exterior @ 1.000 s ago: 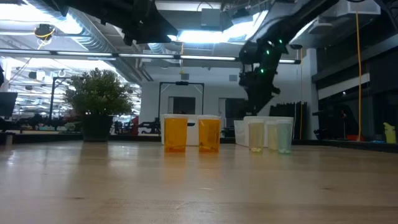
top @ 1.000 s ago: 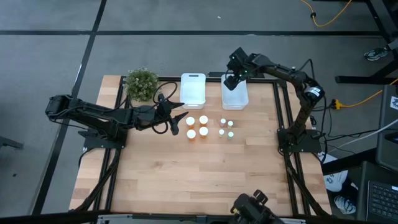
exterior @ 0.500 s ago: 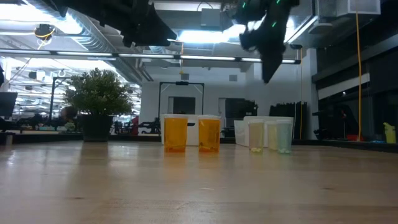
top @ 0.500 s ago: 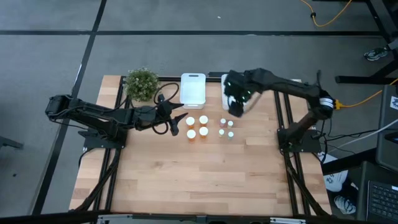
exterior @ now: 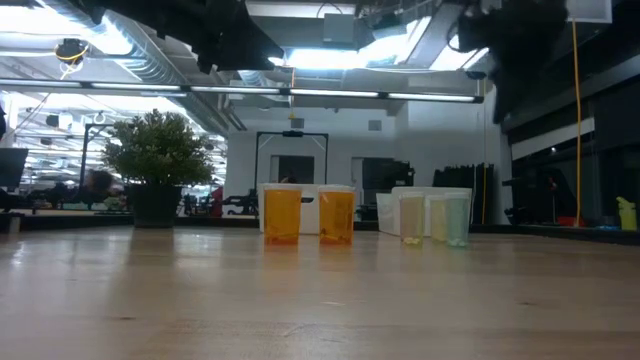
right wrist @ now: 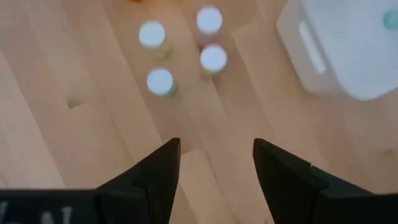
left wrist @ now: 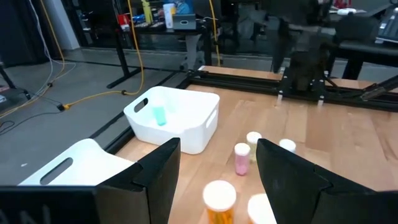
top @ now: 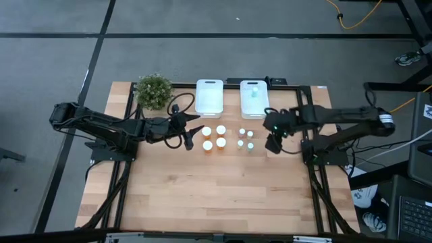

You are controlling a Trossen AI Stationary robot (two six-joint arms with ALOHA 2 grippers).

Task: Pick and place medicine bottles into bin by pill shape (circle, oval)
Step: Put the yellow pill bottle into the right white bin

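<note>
Between the two sets of fingers, eight medicine bottles (top: pixel 228 138) stood upright on the table (top: pixel 202 196), caps up: four orange, four smaller pale. A ninth lay in the white bin (top: pixel 254 99) beyond the right gripper (top: pixel 273 144), whose fingers (right wrist: pixel 155 174) were spread, empty. The left gripper (top: pixel 190 131) also hung parted, holding nothing.

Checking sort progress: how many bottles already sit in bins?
1. A small pale bottle lies in the right bin; the left bin looks bare. Eight others stand on the table.
</note>
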